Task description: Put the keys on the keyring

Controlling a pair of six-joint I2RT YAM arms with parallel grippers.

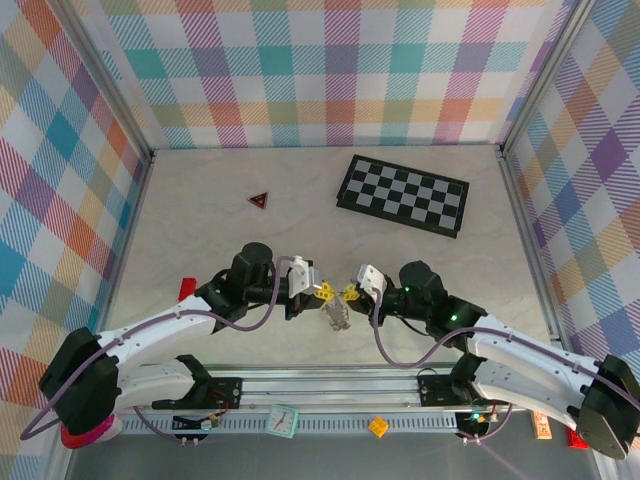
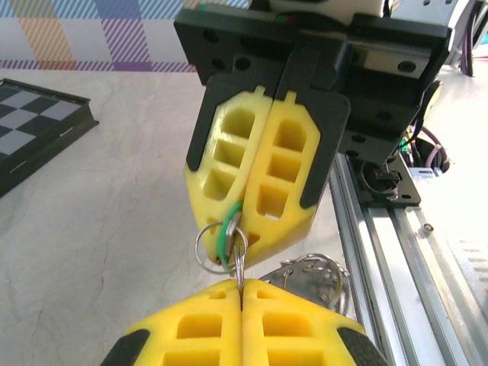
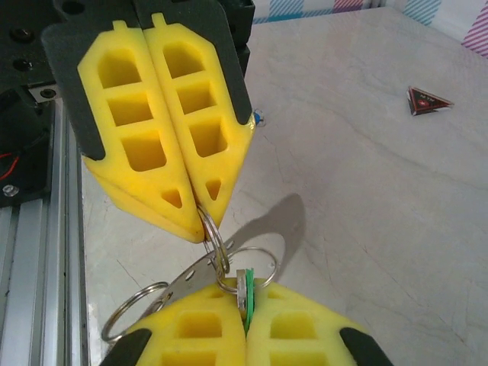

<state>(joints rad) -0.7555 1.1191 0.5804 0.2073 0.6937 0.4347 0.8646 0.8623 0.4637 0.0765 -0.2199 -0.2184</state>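
My right fingers (image 3: 217, 301) are clenched tight. Pinched edge-on in their seam sits the green key (image 3: 246, 303), its thin end buried between the pads and its head poking out toward my other hand. My left fingers (image 2: 221, 301) are clamped just as hard on a thin wire loop of the keyring (image 1: 336, 315) that rises out of their seam. So the right gripper (image 1: 351, 292) and the left gripper (image 1: 323, 291) stand tip to tip, nearly touching, with only that loop and the key between them. As I judge it, the threading turns on this: the key lies dead ahead of my left tips, its long axis running along the line that joins the two grippers. The loop I hold stands across that line, so the key must be worked round the wire rather than pushed straight on. A second small loop curls about the key's head in the right wrist view, and I cannot tell whether the key is already through it. The rest of the keyring trails down from the pinch over the table (image 1: 200, 210), close to the rail (image 1: 330, 382) at its near edge; I cannot tell whether it touches the surface. Neither arm is nearer, since they meet in the middle. A blue speck (image 3: 259, 118) beyond the left fingers may be the other key, but it is too small to be sure.
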